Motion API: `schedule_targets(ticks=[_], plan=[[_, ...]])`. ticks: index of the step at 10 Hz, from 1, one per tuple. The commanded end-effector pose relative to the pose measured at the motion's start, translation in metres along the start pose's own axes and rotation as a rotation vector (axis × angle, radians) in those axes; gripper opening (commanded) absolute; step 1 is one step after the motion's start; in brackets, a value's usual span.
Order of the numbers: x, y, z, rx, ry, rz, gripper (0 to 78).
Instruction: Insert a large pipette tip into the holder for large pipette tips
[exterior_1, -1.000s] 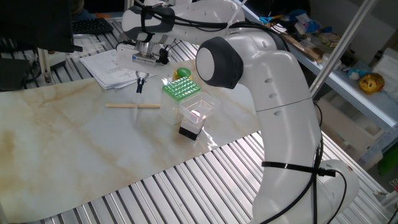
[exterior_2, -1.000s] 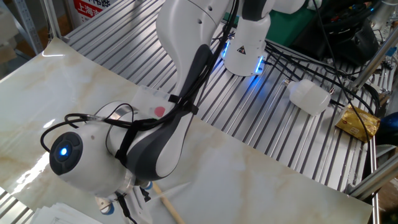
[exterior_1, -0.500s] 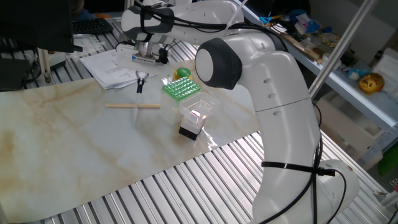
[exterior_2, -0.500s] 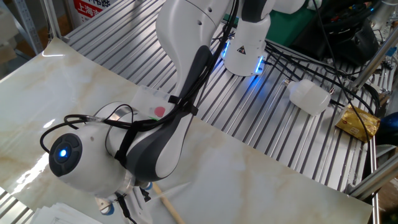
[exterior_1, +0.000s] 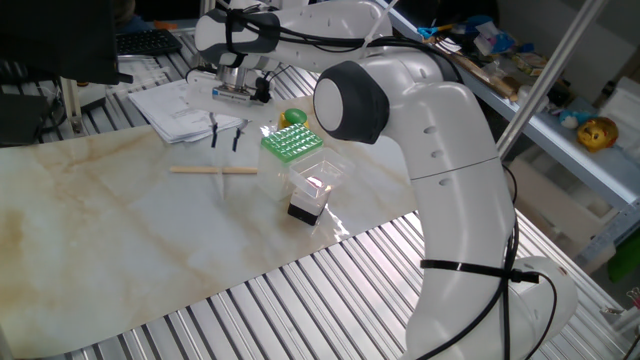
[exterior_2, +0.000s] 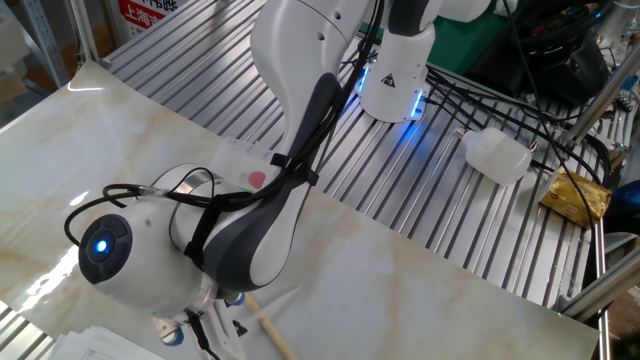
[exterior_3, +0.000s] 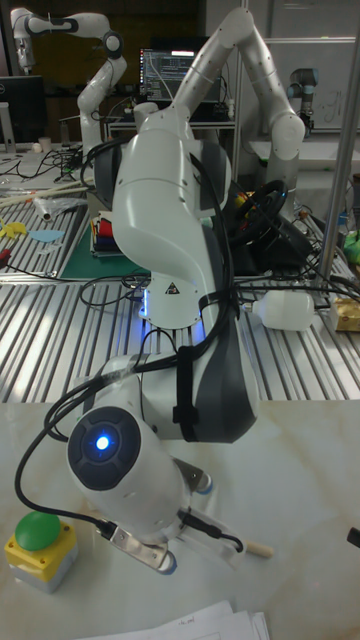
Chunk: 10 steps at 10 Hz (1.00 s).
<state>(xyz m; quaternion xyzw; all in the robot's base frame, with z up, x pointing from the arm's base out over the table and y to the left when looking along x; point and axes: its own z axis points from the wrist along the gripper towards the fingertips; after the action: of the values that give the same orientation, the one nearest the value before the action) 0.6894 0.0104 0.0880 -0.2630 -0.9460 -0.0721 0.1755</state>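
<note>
The gripper (exterior_1: 226, 132) is held with fingers spread above the wooden stick (exterior_1: 213, 171), near the table's (exterior_1: 120, 250) far edge. The clear tip cannot be made out.

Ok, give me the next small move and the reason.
Probably lower the gripper toward the table: it is open, holds nothing, and hangs above the surface near the stick. The clear tip is too faint to place.

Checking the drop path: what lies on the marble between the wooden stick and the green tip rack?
In one fixed view, nothing: bare marble separates the wooden stick from the green tip rack. The open pincer hangs above and behind that stretch.
</note>
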Motion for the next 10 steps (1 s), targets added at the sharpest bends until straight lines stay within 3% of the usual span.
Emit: schedule_targets(ticks=[1,6,7,10], plan=[[-0.0005,0.0003,-0.0021,0.0,-0.002,0.001,77.4],[-0.0005,0.0003,-0.0021,0.0,-0.002,0.001,77.4],[-0.0032,0.0031,0.0002,0.012,0.026,-0.032,77.4],[-0.0034,0.005,0.0013,0.014,0.044,-0.033,77.4]])
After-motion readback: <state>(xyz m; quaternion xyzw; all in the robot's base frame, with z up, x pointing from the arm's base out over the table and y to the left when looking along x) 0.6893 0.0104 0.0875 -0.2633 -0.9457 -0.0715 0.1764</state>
